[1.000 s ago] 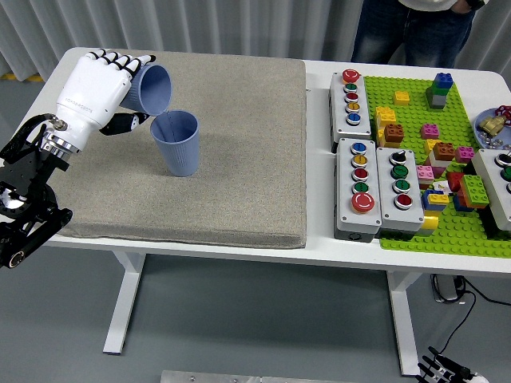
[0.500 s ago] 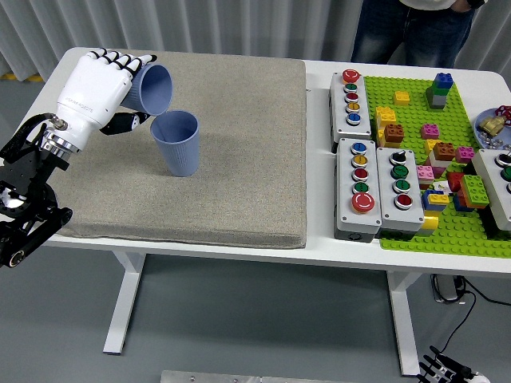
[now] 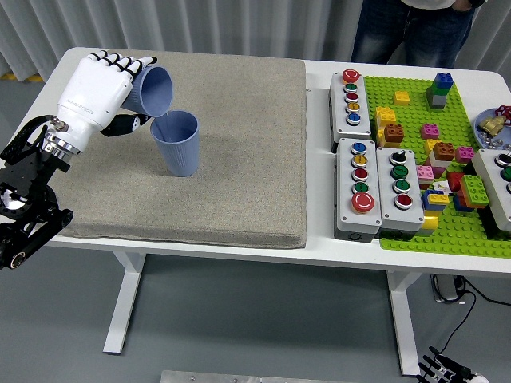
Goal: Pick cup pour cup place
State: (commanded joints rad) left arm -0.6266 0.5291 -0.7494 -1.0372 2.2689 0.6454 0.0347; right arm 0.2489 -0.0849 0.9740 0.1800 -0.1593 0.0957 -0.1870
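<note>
The robot's left hand (image 3: 100, 92) is white with black fingertips, and it comes in from the 9 o'clock side of the picture. Its fingers are wrapped tight around a blue cup (image 3: 153, 88). This held cup is tipped over on its side, with its open mouth pointing toward 4 o'clock and down. Right under that mouth stands a second blue cup (image 3: 177, 143), at 5 o'clock from the held one. The second cup stands upright on a big gray mat (image 3: 239, 152). The lip of the tipped cup is just above the rim of the standing cup, very close to it, and I cannot tell if they touch. I cannot see anything falling from one cup into the other. The gray mat covers the left part of the white table (image 3: 319, 255). At 3 o'clock from the mat there are gray boxes with colored buttons (image 3: 375, 187), and one more button box (image 3: 352, 99) sits at 12 o'clock from them. Next to the boxes lies a green brick plate (image 3: 447, 231) with many small colored bricks on it. A person (image 3: 415, 28) in dark jeans stands at the far side of the table, at 12 o'clock from the green plate. The person's hands are not touching anything on the table.
</note>
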